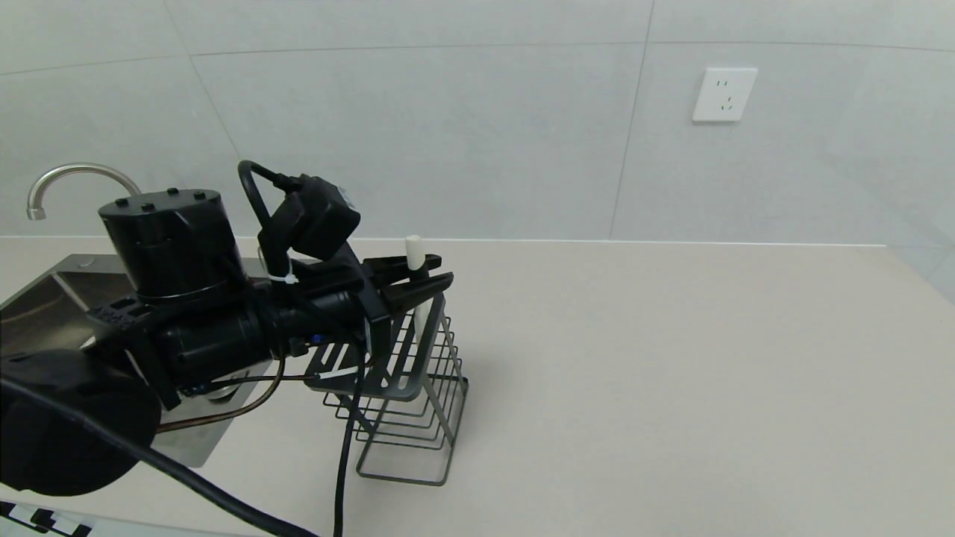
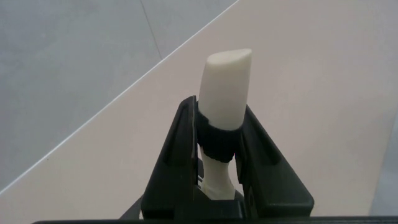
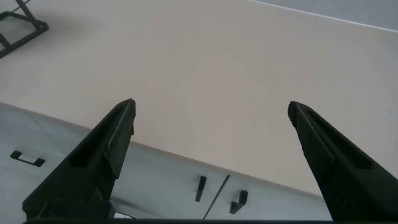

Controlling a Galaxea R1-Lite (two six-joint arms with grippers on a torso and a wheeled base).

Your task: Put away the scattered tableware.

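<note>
Left end effector [image 1: 436, 273] clamped on white utensil handle [image 1: 413, 250], upright, lower part down in wire rack [image 1: 418, 429] beside sink [image 1: 45, 298]. Right end effector [image 3: 211, 115] spread wide over surface [image 1: 671, 373] front edge. Surface stretches wide to rack's right.

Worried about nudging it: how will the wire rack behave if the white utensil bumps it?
Open thin wire, so the wire rack looks light and would probably slide on the smooth counter. Tall and narrow, it might tip if the held white utensil catches its top.
</note>
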